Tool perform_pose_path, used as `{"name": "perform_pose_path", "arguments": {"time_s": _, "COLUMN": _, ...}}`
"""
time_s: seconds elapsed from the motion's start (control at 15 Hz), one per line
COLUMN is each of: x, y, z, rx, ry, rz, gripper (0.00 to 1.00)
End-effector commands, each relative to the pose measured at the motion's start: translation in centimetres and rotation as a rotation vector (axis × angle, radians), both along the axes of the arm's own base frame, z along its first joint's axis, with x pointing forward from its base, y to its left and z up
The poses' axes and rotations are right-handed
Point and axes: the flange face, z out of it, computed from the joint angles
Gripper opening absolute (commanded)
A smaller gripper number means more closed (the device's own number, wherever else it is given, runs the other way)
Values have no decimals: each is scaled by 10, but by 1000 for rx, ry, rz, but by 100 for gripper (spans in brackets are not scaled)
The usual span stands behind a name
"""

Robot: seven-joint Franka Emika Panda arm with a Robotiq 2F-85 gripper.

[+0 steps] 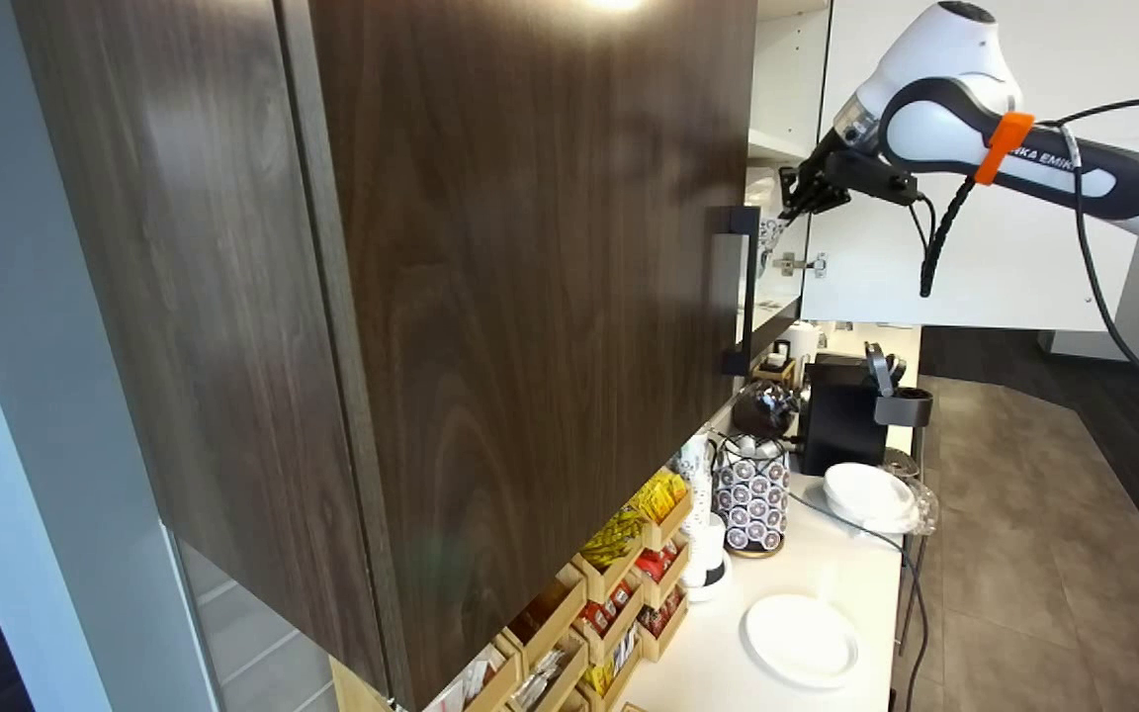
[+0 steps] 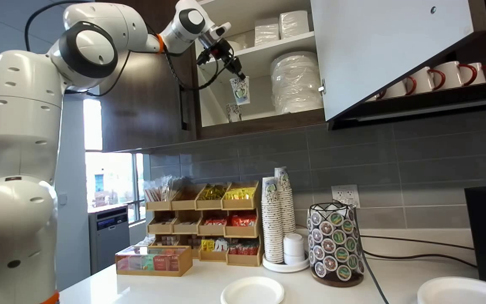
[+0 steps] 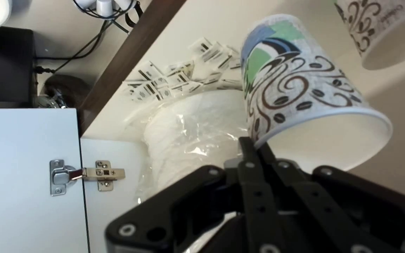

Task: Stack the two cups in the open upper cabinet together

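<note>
The upper cabinet [image 2: 264,120] stands open, with dark wood edges and a white inside; its brown panel [image 1: 530,247] also shows in an exterior view. My gripper [image 3: 257,144] is shut on the rim of a patterned paper cup [image 3: 294,84]. In an exterior view, this held cup [image 2: 241,90] hangs below the gripper [image 2: 242,77], mouth up and slightly tilted, above the cabinet floor. The second cup [image 2: 233,112] stands upright on the cabinet floor, lower and to the left there. In the wrist view the second cup [image 3: 385,31] is partly cut off and apart from the held one.
A plastic-wrapped stack of white plates [image 2: 297,82] stands beside the cups; it also shows in the wrist view [image 3: 195,130]. A shelf [image 2: 268,48] runs above. The open white door [image 2: 395,46] swings out at the side. Small packets [image 3: 167,82] lie on the cabinet floor.
</note>
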Motion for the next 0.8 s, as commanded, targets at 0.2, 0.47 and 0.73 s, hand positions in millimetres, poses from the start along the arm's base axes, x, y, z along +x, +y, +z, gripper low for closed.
{"name": "perform_pose_path", "arguments": {"time_s": 0.2, "x": -14, "y": 33, "z": 42, "rx": 177, "ry": -116, "rz": 103, "gripper": 1}}
{"name": "perform_pose_path", "arguments": {"time_s": 0.47, "x": -4, "y": 49, "z": 43, "rx": 291, "ry": -165, "rz": 166, "gripper": 1}}
{"name": "perform_pose_path", "arguments": {"time_s": 0.73, "x": 1, "y": 50, "z": 36, "rx": 292, "ry": -169, "rz": 158, "gripper": 1}}
